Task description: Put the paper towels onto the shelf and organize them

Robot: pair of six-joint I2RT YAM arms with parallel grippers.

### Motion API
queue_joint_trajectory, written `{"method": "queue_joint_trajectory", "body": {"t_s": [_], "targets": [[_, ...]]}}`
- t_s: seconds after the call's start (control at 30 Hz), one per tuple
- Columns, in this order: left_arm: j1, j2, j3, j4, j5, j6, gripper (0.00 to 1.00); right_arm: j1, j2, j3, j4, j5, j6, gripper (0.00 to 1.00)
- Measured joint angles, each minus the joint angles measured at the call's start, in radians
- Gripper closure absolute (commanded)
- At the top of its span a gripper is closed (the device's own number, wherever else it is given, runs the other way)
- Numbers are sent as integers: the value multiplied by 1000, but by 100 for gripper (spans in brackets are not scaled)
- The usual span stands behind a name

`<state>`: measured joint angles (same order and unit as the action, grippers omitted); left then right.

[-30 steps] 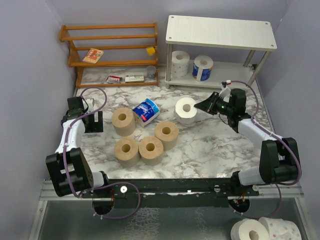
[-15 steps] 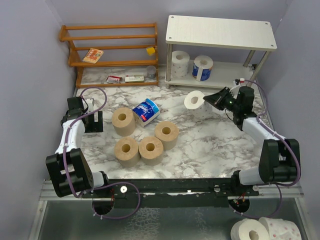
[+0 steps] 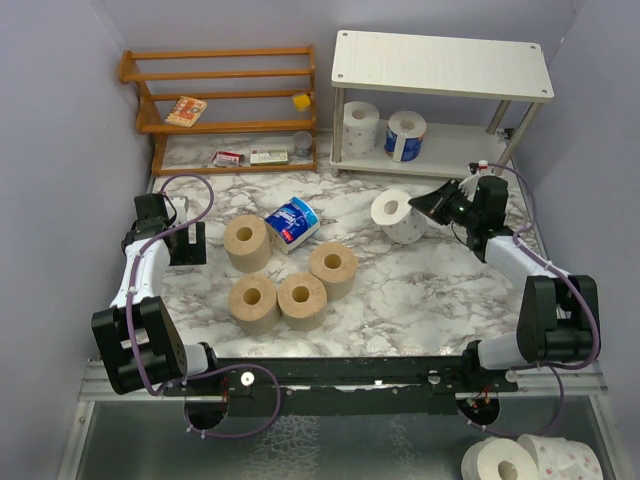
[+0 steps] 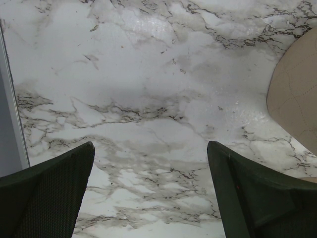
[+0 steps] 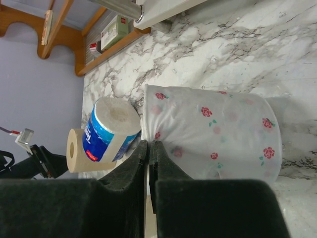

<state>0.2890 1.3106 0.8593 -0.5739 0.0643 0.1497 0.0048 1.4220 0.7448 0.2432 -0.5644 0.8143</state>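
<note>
A: Now, starting at the left, what is seen of the left tool (image 4: 149,146)?

B: It is held spread above bare desk (image 3: 420,290), with nothing between its fingers. One tan roll (image 3: 247,243) is just beside it, and three more are grouped nearer the front. No trouble is expected there.

A: And the middle?

B: A blue roll (image 3: 293,222) is laid on its side behind the tan ones. To its right the white roll (image 3: 399,215) is tipped, with its core turned up and to the left. Whether its lower edge is touching the desk cannot be told.

A: How is it held?

B: The right tool (image 5: 148,143) is pressed nearly together at the roll's rim, and only the thin wrap or wall appears to be pinched. The roll's bulk is hung beyond the fingertips, to the tool's left in the top view.

A: So what could go wrong?

B: With so little caught, the roll could be swung about or slipped loose once it is lifted. The shelf (image 3: 440,62) is just behind. Its lower board is reached under a low top board, beside two rolls (image 3: 361,122) already stood at its left end. A leg or those rolls could be knocked if the load is carried in crooked.
</note>
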Motion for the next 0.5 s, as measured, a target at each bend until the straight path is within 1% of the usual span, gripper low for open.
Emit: {"method": "queue_joint_trajectory", "body": {"t_s": [0.13,0.3,0.5], "targets": [[0,0,0,0,0,0,1,-30,-1,0,0,0,9,99],[0,0,0,0,0,0,1,-122,-5,5,-1,-3,99,99],[0,0,0,-1,0,0,1,-198,-5,5,11,-22,209,99]]}}
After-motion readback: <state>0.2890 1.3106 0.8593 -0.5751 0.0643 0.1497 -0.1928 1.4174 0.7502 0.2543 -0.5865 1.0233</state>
